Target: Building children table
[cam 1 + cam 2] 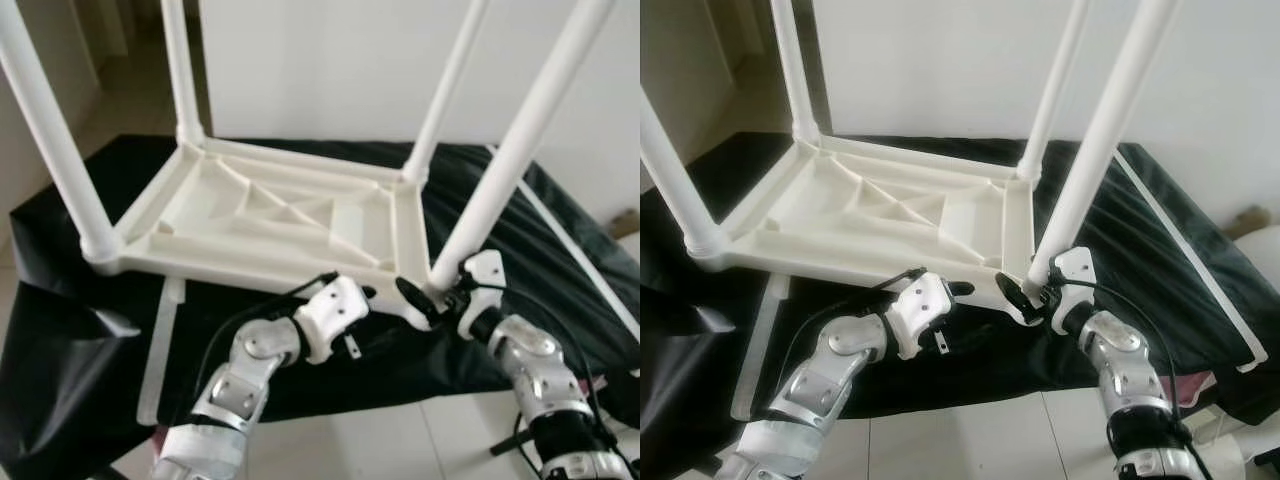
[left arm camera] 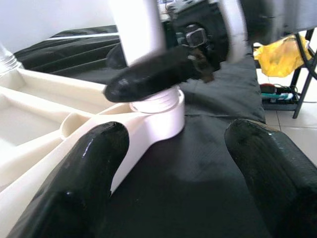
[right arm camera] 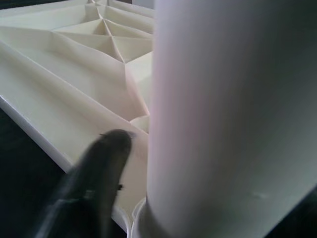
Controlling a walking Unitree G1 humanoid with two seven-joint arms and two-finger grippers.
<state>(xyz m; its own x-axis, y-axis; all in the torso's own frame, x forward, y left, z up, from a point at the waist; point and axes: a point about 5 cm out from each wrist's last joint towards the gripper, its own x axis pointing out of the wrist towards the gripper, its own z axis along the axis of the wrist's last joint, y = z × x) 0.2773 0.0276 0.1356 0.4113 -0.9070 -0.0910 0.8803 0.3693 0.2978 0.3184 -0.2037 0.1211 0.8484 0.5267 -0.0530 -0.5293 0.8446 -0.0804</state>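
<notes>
A white plastic children's table [image 1: 270, 215] lies upside down on a black cloth [image 1: 70, 330], its ribbed underside facing up and all its legs standing upright. My right gripper [image 1: 435, 290] is at the base of the near right leg [image 1: 510, 160], open around it just above its socket [image 2: 158, 111]; one black finger [image 3: 99, 173] lies against the leg. My left gripper [image 1: 366, 294] hovers at the table's near edge, just left of that corner. It is open, with its fingers [image 2: 74, 188] spread over the table's edge and the cloth.
A loose white strip [image 1: 160, 350] lies on the cloth under the table's near left side. A long white bar [image 1: 580, 260] runs along the cloth's right side. A white wall stands behind, with tiled floor in front. Something yellow [image 2: 285, 54] sits beyond the cloth's edge.
</notes>
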